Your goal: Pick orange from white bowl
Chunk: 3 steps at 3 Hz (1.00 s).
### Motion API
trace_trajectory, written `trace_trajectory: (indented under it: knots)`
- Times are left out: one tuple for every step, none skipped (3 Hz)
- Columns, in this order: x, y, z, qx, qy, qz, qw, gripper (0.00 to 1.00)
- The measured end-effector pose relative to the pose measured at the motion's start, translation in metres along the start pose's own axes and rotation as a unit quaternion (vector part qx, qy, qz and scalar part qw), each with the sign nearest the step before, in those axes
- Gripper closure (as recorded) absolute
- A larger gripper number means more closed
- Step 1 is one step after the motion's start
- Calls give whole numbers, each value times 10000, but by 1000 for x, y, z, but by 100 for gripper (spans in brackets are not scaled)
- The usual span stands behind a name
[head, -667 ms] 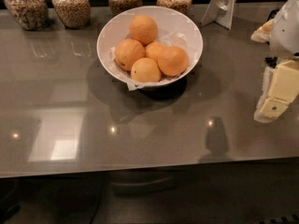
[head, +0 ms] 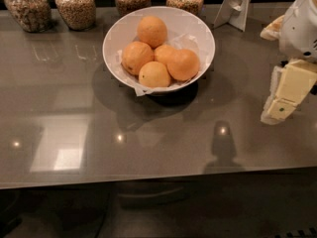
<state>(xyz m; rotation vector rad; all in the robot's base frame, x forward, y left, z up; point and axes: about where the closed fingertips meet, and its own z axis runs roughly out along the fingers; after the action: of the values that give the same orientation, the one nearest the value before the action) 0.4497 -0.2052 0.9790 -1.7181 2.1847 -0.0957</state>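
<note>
The white bowl (head: 115, 39) stands on the grey counter at the back centre, lined with crinkled white paper and holding several oranges. The orange (head: 184, 64), the widest and deepest in colour, lies at the bowl's right side, beside a paler yellow-orange one (head: 154, 75) at the front and a small half-hidden one (head: 162, 52) behind. My gripper (head: 271, 114), cream-coloured, hangs at the right edge of the view, pointing down over the counter. It is well to the right of the bowl and lower in the picture, touching nothing.
Several glass jars of grain (head: 76, 5) stand in a row along the back edge. A white stand (head: 237, 5) is at the back right. The counter's front edge (head: 148, 178) runs across the bottom of the view.
My gripper has shifted a little to the left, towards the bowl. The bowl and the oranges have not moved.
</note>
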Motion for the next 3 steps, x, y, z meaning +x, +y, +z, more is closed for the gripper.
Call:
trace_trajectory:
  knots:
    - [-20, -20, 7, 158, -258, -70, 9995, 0]
    - [-45, -46, 15, 334, -592, -86, 9977, 0]
    - [-71, -70, 25, 391, -912, -120, 9950, 0]
